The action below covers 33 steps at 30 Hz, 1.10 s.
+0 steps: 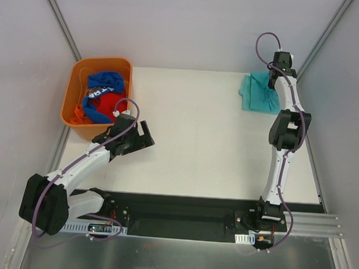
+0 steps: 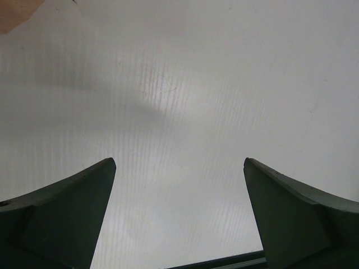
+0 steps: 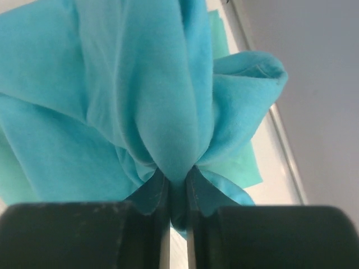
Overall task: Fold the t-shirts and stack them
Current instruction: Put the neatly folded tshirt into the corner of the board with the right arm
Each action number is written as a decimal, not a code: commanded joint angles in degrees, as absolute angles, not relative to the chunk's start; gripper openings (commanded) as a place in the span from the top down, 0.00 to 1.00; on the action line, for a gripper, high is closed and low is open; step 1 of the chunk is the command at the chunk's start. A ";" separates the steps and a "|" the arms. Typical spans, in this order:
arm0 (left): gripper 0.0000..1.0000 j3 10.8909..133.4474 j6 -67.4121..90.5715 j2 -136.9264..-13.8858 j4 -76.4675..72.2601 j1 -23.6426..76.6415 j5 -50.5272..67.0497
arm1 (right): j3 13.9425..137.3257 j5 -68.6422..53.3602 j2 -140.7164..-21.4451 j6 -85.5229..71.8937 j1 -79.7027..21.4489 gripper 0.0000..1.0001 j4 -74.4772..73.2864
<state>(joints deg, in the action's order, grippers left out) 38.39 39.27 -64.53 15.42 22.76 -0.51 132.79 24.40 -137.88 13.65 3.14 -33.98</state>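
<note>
Teal t-shirts lie in a pile at the table's far right corner. In the right wrist view a brighter turquoise t-shirt hangs bunched over a paler green-teal one that lies flat beneath. My right gripper is shut on a fold of the turquoise t-shirt; in the top view it sits over the pile. My left gripper is open and empty above the bare table at the left; its fingers show only white table between them.
An orange bin at the far left holds a royal-blue garment with white lettering and red and orange garments. Grey walls enclose the white table. A black strip runs along the near edge.
</note>
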 commanded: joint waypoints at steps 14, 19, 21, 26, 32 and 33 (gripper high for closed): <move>0.01 41.92 40.34 -67.41 15.29 22.24 2.02 | 134.74 16.96 -133.87 8.70 7.56 0.20 -35.51; 0.01 41.31 40.08 -66.62 15.21 22.24 1.85 | 130.70 15.64 -129.64 11.67 4.67 0.20 -36.29; 0.01 41.22 39.82 -66.18 15.21 22.24 1.85 | 129.91 18.01 -129.72 13.35 2.82 0.20 -37.26; 0.01 40.69 39.55 -64.95 15.21 22.24 1.67 | 129.72 23.10 -131.65 16.17 -1.84 0.20 -37.18; 0.00 39.64 39.37 -63.72 14.85 22.24 1.41 | 130.52 27.95 -131.66 16.43 -2.64 0.19 -36.83; 0.01 39.46 39.37 -63.72 14.68 22.24 1.23 | 130.69 27.34 -131.14 16.87 -2.64 0.19 -36.74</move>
